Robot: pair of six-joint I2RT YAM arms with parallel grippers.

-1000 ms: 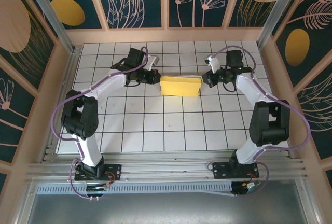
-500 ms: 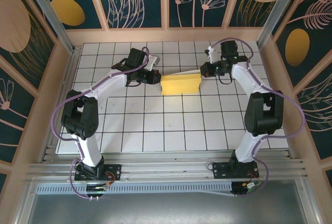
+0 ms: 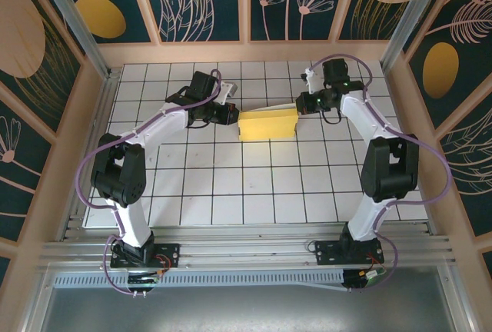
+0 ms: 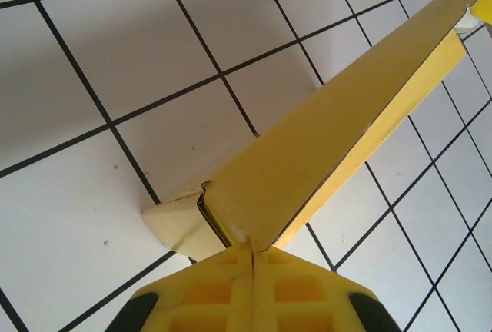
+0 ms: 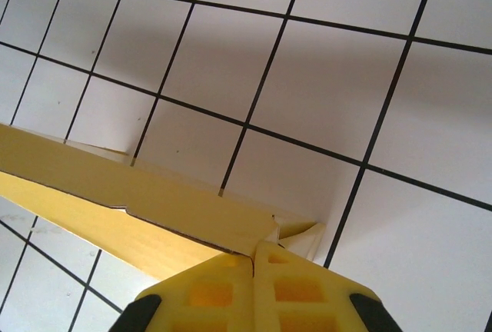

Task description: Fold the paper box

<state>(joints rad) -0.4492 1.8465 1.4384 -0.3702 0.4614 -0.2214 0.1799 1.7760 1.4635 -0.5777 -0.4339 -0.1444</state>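
Observation:
The paper box (image 3: 267, 126) is a yellow card shape lying mid-table, about two tiles wide, with a thin pale flap edge raised along its far side. My left gripper (image 3: 234, 114) is shut on its left end. In the left wrist view the yellow fingertips (image 4: 231, 259) pinch the corner of a long yellow panel (image 4: 330, 136), with a small pale tab beside it. My right gripper (image 3: 300, 104) is shut on the box's far right corner. There the closed gripper (image 5: 254, 255) clamps the edge of a yellow flap (image 5: 154, 197) held well above the tiles.
The white gridded table (image 3: 254, 194) has open tiles in front of the box. Wooden walls with dark patterned panels (image 3: 246, 1) and aluminium posts close in the back and sides. Purple cables loop off both arms.
My right gripper has shifted slightly toward the far side and turned. The left arm and its grip have stayed put.

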